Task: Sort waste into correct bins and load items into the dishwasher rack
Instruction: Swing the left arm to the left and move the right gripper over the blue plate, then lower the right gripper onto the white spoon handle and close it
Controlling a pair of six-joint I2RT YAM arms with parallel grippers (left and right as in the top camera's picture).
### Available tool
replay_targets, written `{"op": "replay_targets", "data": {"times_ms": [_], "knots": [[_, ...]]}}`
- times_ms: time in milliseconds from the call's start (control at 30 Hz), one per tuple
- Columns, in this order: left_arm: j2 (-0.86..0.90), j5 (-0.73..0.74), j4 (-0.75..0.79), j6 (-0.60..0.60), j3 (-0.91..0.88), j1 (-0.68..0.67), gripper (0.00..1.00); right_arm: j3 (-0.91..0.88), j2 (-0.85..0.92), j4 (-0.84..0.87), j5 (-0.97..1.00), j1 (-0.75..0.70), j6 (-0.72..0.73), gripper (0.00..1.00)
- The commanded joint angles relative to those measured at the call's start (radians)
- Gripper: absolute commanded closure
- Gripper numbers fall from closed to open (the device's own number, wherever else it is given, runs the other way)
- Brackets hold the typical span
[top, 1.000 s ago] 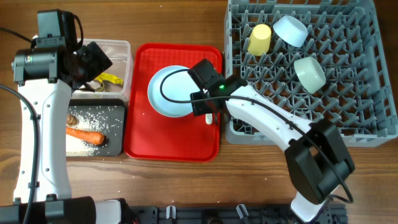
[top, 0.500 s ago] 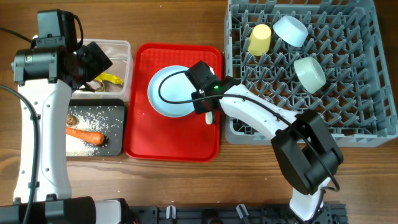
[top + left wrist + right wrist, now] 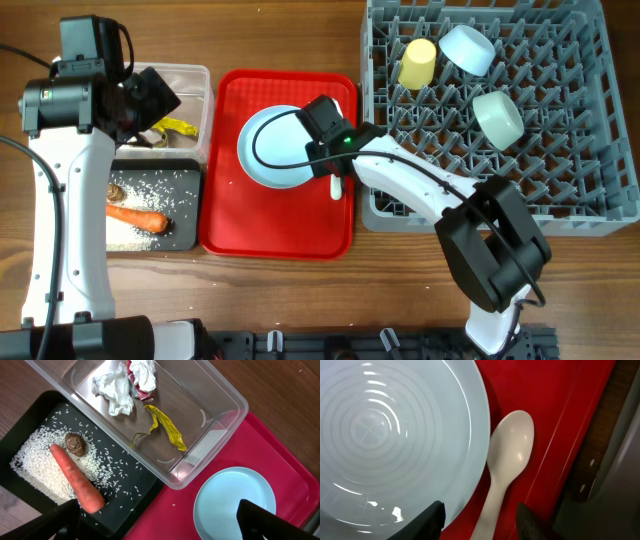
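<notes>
A white spoon (image 3: 510,450) lies on the red tray beside the pale blue plate (image 3: 395,435). My right gripper (image 3: 482,520) straddles the spoon's handle, open, with a gap on both sides. In the overhead view that gripper (image 3: 330,168) sits at the plate's (image 3: 272,150) right edge. My left gripper (image 3: 157,520) hangs open and empty above the bins. The clear tub (image 3: 220,420) holds white paper (image 3: 115,390), a red wrapper (image 3: 135,385) and a yellow wrapper (image 3: 165,427). The black tray (image 3: 145,490) holds a carrot (image 3: 75,480), rice (image 3: 35,455) and a brown lump (image 3: 76,443).
The grey rack (image 3: 560,190) at the right holds a yellow cup (image 3: 417,62), a light blue bowl (image 3: 467,48) and a pale green bowl (image 3: 498,117). The red serving tray (image 3: 230,220) lies between the bins and the rack. The right arm reaches across the rack's near left corner.
The right gripper has shifted slightly left and down over the spoon, and its jaws have narrowed around the handle. The left arm has not moved.
</notes>
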Motion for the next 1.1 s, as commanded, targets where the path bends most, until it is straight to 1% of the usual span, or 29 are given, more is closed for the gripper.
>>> {"op": "replay_targets", "data": {"times_ms": [0,133,200,267,300,333,400,433,500,567,667,733,767,833,900,933,1033,1067], "knots": [[-0.009,-0.013,-0.001,-0.017,0.012,0.003,0.0,0.021,0.021,0.006,0.026,0.005,-0.001,0.52],[-0.009,-0.013,-0.001,-0.017,0.012,0.003,0.0,0.021,0.021,0.003,0.036,0.005,0.026,0.52],[-0.009,-0.013,-0.001,-0.017,0.012,0.003,0.0,0.021,0.019,0.0,0.036,0.005,0.026,0.44],[-0.009,-0.013,-0.001,-0.017,0.012,0.003,0.0,0.026,0.01,-0.01,0.036,0.005,0.022,0.42],[-0.009,-0.013,-0.001,-0.017,0.012,0.003,0.0,0.032,0.005,-0.022,0.036,0.005,0.003,0.38],[-0.009,-0.013,-0.001,-0.017,0.012,0.003,0.0,0.042,-0.004,-0.045,0.036,0.005,-0.022,0.3],[-0.009,-0.013,-0.001,-0.017,0.012,0.003,0.0,0.055,-0.03,-0.074,0.015,0.005,-0.047,0.0],[-0.009,-0.013,-0.001,-0.017,0.012,0.003,0.0,0.056,-0.045,-0.076,-0.015,0.005,-0.053,0.0],[-0.009,-0.013,-0.001,-0.017,0.012,0.003,0.0,0.061,-0.096,-0.078,-0.134,0.005,-0.152,0.0],[-0.009,-0.013,-0.001,-0.017,0.012,0.003,0.0,0.103,-0.134,-0.121,-0.14,0.005,-0.148,0.01],[-0.009,-0.013,-0.001,-0.017,0.012,0.003,0.0,0.194,-0.138,-0.22,-0.137,0.005,-0.113,0.09],[-0.009,-0.013,-0.001,-0.017,0.012,0.003,0.0,0.212,-0.138,-0.23,-0.138,0.005,-0.045,0.2],[-0.009,-0.013,-0.001,-0.017,0.012,0.003,0.0,0.212,-0.127,-0.23,-0.135,0.005,0.0,0.28],[-0.009,-0.013,-0.001,-0.017,0.012,0.003,0.0,0.212,-0.092,-0.233,-0.129,0.005,0.068,0.41],[-0.009,-0.013,-0.001,-0.017,0.012,0.003,0.0,0.212,-0.043,-0.246,-0.099,0.005,0.136,0.57],[-0.009,-0.013,-0.001,-0.017,0.012,0.003,0.0,0.212,-0.014,-0.253,-0.091,0.005,0.161,0.63],[-0.009,-0.013,-0.001,-0.018,0.012,0.003,0.0,0.212,0.05,-0.262,-0.075,0.005,0.222,0.68],[-0.009,-0.013,-0.001,-0.017,0.012,0.003,0.0,0.212,0.06,-0.273,-0.059,0.005,0.249,0.72]]}}
